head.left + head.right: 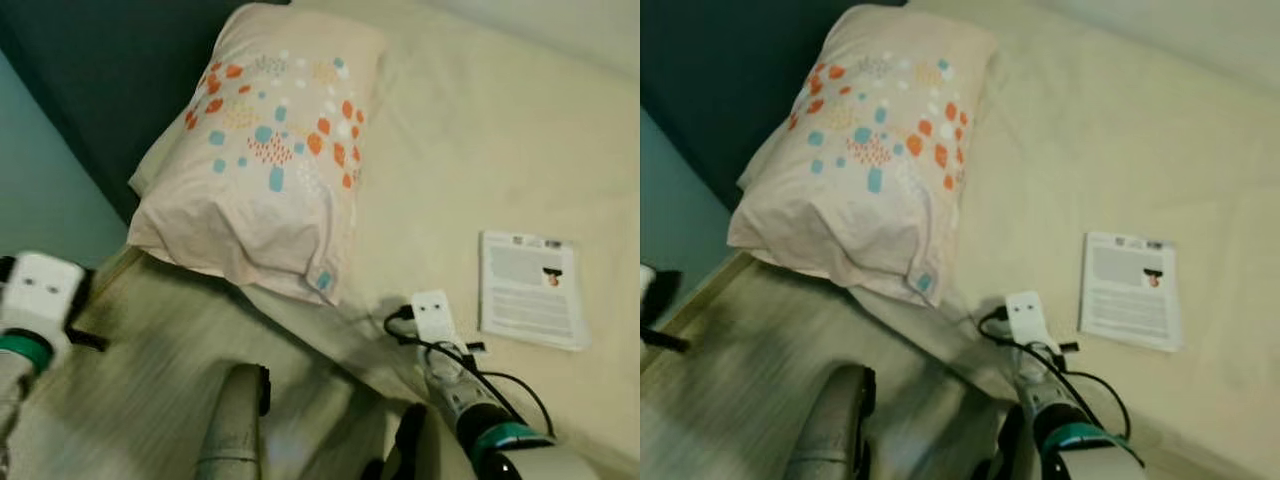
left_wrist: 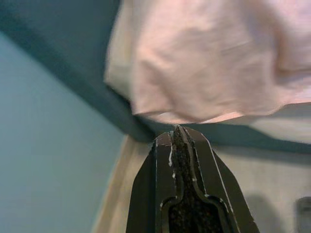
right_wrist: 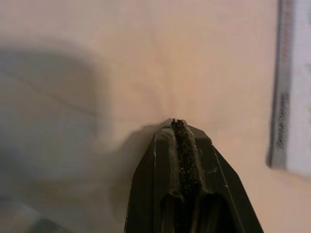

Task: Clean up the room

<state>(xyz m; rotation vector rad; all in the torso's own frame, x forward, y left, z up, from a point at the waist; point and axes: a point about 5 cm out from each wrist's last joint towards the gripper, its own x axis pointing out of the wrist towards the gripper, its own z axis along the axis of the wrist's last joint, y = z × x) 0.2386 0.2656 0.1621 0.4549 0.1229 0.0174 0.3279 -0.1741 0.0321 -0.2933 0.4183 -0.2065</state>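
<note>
Little looks tidied: the booklet (image 1: pixel 531 289) lies loose on the bed (image 1: pixel 480 130), well apart from the pillow (image 1: pixel 265 150). Right gripper (image 3: pixel 179 125) (fingers pressed together, empty) hovers near it; left gripper (image 2: pixel 177 130), likewise closed, moves beside the bed.

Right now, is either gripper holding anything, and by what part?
Nothing is held. The left gripper is shut near the pillow; the right gripper is shut, tips at the bedsheet.

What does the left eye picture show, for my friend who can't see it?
A pale pink pillow with orange and blue spots lies on a cream bed. A printed booklet rests flat nearby. The right tool reaches over the bed's edge beside the booklet; the left arm is moving, off to the side.
</note>
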